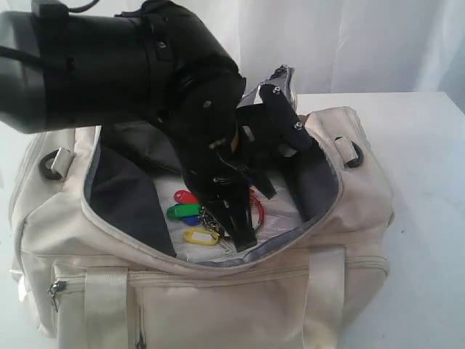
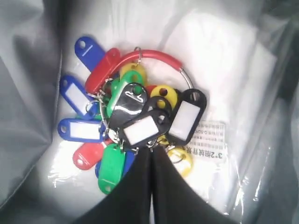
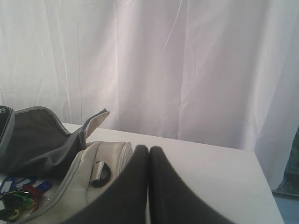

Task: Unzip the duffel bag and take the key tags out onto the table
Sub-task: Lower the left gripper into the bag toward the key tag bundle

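The cream duffel bag point(image 1: 240, 291) lies unzipped on the white table point(image 1: 421, 145), its dark grey lining showing. The key tags point(image 1: 190, 214) lie inside it on clear plastic, a bunch of red, blue, green, yellow and black tags point(image 2: 135, 126) on metal rings. My left gripper point(image 1: 243, 236) reaches down into the bag. Its jaws point(image 2: 152, 149) are shut above the bunch. My right gripper point(image 3: 148, 149) is shut with nothing in it, off to the side of the bag, and the tags point(image 3: 18, 196) show in a corner of its view.
A clear plastic packet with a printed label point(image 2: 210, 140) lies under the tags. A black D-ring point(image 3: 100, 173) sits on the bag's end. The raised zip flap point(image 1: 280, 80) stands at the back. A white curtain point(image 3: 187, 70) hangs behind the table point(image 3: 205, 168).
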You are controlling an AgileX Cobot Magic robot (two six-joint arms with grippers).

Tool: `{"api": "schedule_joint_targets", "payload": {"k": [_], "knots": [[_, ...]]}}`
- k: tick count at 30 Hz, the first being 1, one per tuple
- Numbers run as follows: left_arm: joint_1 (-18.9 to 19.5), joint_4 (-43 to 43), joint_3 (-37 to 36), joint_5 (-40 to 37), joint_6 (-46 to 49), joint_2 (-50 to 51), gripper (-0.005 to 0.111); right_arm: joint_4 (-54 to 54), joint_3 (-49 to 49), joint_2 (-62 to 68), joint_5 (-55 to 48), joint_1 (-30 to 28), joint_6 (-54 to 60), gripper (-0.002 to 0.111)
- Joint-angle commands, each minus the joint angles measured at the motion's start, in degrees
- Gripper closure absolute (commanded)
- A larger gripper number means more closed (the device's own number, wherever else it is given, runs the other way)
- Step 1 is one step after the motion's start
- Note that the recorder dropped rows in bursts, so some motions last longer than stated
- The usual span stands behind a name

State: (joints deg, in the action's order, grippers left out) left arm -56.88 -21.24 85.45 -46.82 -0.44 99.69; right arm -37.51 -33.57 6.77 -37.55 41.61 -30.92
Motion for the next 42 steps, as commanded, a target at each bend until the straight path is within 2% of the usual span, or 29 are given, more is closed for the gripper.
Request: {"api": "schedule_joint_targets", "payload": {"k": [1,4,6,8,12,13,14,16,21,27,30,33,37,42], "knots": [[-0.4,-0.5,0.3,-1.0,-1.1,-0.3,0.107,-0.5,0.3,-0.2,0.3,0.2,-0.4,0.108],[-0.4,0.0,0.3,-1.0,-0.8,0.0,0.106,-0.5,0.3,-0.2,0.3,0.2,-0.4,0.108],[-0.4,1.0,0.3,-1.5,-0.8,0.7,0.100,-0.5,0.3,-0.2,0.3,0.2,-0.4,0.108],[-0.4,2.5,0.3,-2.7,0.0,1.8,0.087,-0.5,0.3,-0.2,0.1,0.2,-0.4,0.108],[-0.4,4.1,0.3,-3.9,2.5,5.1,0.041,-0.5,0.3,-0.2,-0.1,0.2,-0.4,0.108],[-0.4,3.7,0.3,-3.4,2.6,5.8,0.033,-0.5,0.3,-0.2,-0.1,0.2,-0.4,0.108],[-0.4,3.2,0.3,-2.8,2.4,6.2,0.030,-0.5,0.3,-0.2,-0.1,0.2,-0.4,0.108],[-0.4,1.1,0.3,-1.2,1.6,7.3,0.032,-0.5,0.3,-0.2,-0.1,0.2,-0.4,0.108],[-0.4,-3.1,0.3,0.2,-1.1,9.9,0.047,-0.5,0.3,-0.2,-0.1,0.2,-0.4,0.108],[-0.4,-2.9,0.3,-0.2,-1.1,13.0,0.043,-0.5,0.3,-0.2,-0.1,0.2,-0.4,0.108],[-0.4,-2.9,0.3,-0.7,-1.1,14.3,0.046,-0.5,0.3,-0.2,0.0,0.2,-0.5,0.108],[-0.4,-2.9,0.3,-0.9,-1.1,14.6,0.063,-0.5,0.3,-0.2,0.0,0.2,-0.5,0.108],[-0.4,-2.3,0.3,-1.8,-1.0,13.8,0.107,-0.5,0.3,-0.2,0.0,0.2,-0.5,0.108],[-0.4,0.3,0.3,-1.8,2.2,9.3,0.106,-0.4,0.3,-0.2,0.0,0.2,-0.6,0.108]]}}
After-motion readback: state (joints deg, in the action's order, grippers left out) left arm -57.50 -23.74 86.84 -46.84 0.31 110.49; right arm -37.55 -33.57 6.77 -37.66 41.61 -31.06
